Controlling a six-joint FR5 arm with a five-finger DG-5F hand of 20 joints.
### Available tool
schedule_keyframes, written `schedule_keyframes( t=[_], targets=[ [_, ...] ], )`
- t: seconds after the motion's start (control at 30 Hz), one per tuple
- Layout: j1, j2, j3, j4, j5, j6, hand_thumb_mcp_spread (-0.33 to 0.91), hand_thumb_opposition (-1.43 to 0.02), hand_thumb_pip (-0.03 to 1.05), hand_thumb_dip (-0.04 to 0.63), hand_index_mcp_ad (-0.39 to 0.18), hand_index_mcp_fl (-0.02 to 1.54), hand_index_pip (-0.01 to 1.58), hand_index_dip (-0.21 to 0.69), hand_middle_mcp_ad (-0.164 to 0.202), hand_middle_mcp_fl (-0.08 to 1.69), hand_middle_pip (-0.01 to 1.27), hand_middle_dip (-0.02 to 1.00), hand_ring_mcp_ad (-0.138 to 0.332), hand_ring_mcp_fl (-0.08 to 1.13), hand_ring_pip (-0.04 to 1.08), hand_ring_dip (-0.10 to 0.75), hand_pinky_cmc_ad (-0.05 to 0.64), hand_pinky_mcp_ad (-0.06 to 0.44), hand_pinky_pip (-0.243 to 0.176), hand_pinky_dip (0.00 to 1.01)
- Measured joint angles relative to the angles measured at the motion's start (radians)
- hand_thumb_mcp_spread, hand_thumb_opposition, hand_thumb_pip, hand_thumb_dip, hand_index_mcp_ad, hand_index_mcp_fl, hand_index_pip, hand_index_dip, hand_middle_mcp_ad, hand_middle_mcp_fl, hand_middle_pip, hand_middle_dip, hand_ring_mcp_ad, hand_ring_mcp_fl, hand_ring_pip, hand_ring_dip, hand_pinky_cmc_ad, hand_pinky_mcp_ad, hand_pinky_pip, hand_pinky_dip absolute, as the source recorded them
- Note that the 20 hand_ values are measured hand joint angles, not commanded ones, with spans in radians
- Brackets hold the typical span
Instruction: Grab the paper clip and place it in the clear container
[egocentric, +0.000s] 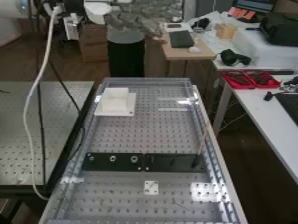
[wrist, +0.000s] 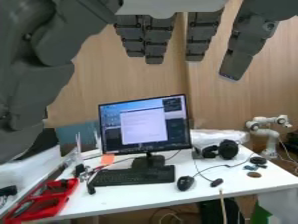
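In the wrist view the hand (wrist: 201, 35) has its fingers straight and spread, with the thumb side large at the left and nothing held. It is turned towards a desk and wall rather than the bench top. In the high view a faint thin mark (egocentric: 178, 204) lies on the perforated bench (egocentric: 120, 202); whether it is the paper clip I cannot tell. A bright, see-through-looking rectangle (egocentric: 204, 192) near the bench's right rail may be the clear container or a reflection.
On the bench are a white block (egocentric: 116, 102), a black strip (egocentric: 120, 161) with round fittings, a thin upright stick (egocentric: 202, 142) and a small white plate (egocentric: 151, 187). Part of the white arm (egocentric: 10, 9) is at upper left, by a hanging cable (egocentric: 30, 95). Red trays (egocentric: 249, 79) stand on a side desk.
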Motion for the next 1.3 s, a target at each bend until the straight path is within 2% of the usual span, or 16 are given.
schedule_keyframes(
  t=[0.13, 0.27, 0.33, 0.57, 0.67, 0.73, 0.83, 0.93, 1.1, 1.3],
  targets=[
    [-0.005, -0.011, -0.023, 0.027, -0.003, 0.011, 0.24, -0.71, 0.4, 0.049, 0.0, 0.02, 0.08, 0.063, -0.003, -0.01, 0.13, 0.16, 0.152, 0.0, 0.08, 0.112, 0.379, 0.314, -0.091, 0.46],
    [-0.015, -0.019, -0.063, 0.077, -0.01, 0.045, 0.24, -0.71, 0.44, 0.047, 0.0, 0.02, 0.09, 0.063, -0.003, -0.01, 0.13, 0.16, 0.152, 0.0, 0.08, 0.108, 0.38, 0.314, -0.091, 0.46],
    [-0.019, -0.021, -0.084, 0.102, -0.007, 0.059, 0.25, -0.72, 0.45, 0.079, 0.0, 0.02, 0.08, 0.051, -0.003, -0.01, 0.13, 0.15, 0.152, 0.0, 0.09, 0.112, 0.38, 0.311, -0.089, 0.46],
    [-0.022, -0.041, -0.158, 0.174, 0.068, 0.108, 0.26, -0.72, 0.49, 0.126, -0.005, 0.02, 0.09, 0.035, -0.002, -0.01, 0.12, 0.16, 0.159, 0.0, 0.1, 0.108, 0.379, 0.314, -0.093, 0.46],
    [-0.019, -0.05, -0.187, 0.209, 0.102, 0.125, 0.26, -0.73, 0.56, 0.126, -0.003, 0.05, 0.1, 0.037, -0.002, -0.01, 0.13, 0.16, 0.162, 0.0, 0.1, 0.112, 0.379, 0.314, -0.089, 0.46],
    [-0.018, -0.053, -0.209, 0.24, 0.12, 0.132, 0.26, -0.73, 0.57, 0.141, -0.007, 0.05, 0.1, 0.037, -0.002, -0.01, 0.12, 0.16, 0.162, 0.0, 0.1, 0.108, 0.379, 0.314, -0.093, 0.46],
    [-0.024, -0.065, -0.238, 0.286, 0.134, 0.148, 0.29, -0.74, 0.56, 0.161, -0.024, 0.1, 0.2, 0.037, -0.002, -0.01, 0.12, 0.16, 0.162, 0.0, 0.1, 0.108, 0.377, 0.314, -0.093, 0.46],
    [-0.049, -0.087, -0.248, 0.303, 0.12, 0.158, 0.3, -0.74, 0.63, 0.18, -0.045, 0.16, 0.31, 0.037, -0.005, -0.01, 0.13, 0.16, 0.162, 0.0, 0.1, 0.112, 0.377, 0.311, -0.093, 0.46],
    [-0.126, -0.147, -0.247, 0.327, 0.046, 0.183, 0.31, -0.77, 0.64, 0.222, -0.068, 0.22, 0.42, 0.031, -0.005, -0.01, 0.12, 0.16, 0.161, 0.0, 0.1, 0.108, 0.379, 0.314, -0.089, 0.46],
    [-0.215, -0.226, -0.233, 0.361, -0.052, 0.194, 0.32, -0.79, 0.64, 0.225, -0.07, 0.27, 0.62, 0.031, -0.002, -0.01, 0.12, 0.16, 0.161, 0.0, 0.09, 0.108, 0.379, 0.311, -0.093, 0.45]
  ],
)
